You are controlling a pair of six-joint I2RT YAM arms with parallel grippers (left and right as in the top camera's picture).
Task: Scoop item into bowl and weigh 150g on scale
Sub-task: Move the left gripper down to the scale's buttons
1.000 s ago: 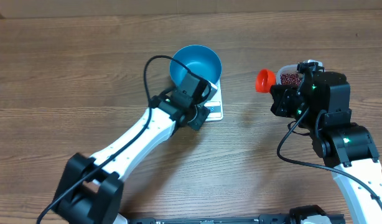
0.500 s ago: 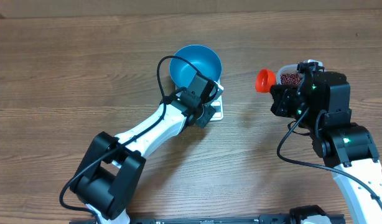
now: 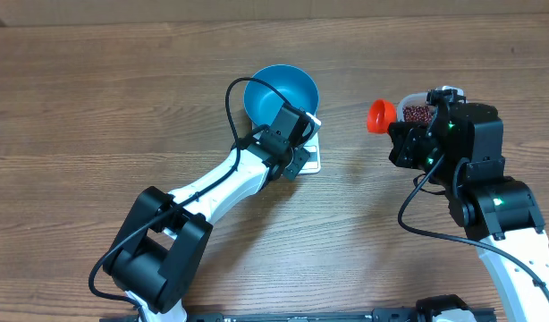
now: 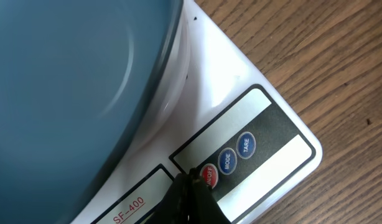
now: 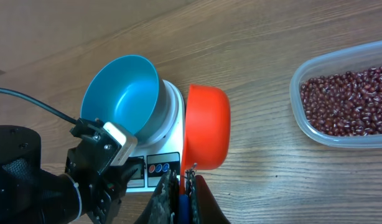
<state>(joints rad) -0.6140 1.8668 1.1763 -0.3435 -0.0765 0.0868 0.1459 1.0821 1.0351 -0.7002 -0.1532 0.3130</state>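
Robotics lab, wood-grain table (image 3: 78,107), cabled robot arm (image 3: 221,183)

Table (image 3: 96,107): brown wood, visible grain, matt; bowl (image 3: 279,94): blue plastic, smooth, soft sheen; scale (image 4: 209,93): white plastic, smooth, glossy, with dark matt button panel; scoop (image 5: 206,127): orange plastic, smooth, semi-gloss; container (image 5: 331,140): clear plastic, shiny; beans (image 5: 346,102): dark red-brown, smooth-skinned, slightly glossy.

You have even, fairly bright light from overhead in all three views, casting only soft, faint shadows on the table (image 3: 96,107), with a pale sheen on the scale (image 4: 209,106), crisp button lettering there, and the bowl (image 4: 66,93) beside it so near the left wrist lens that it blurs.
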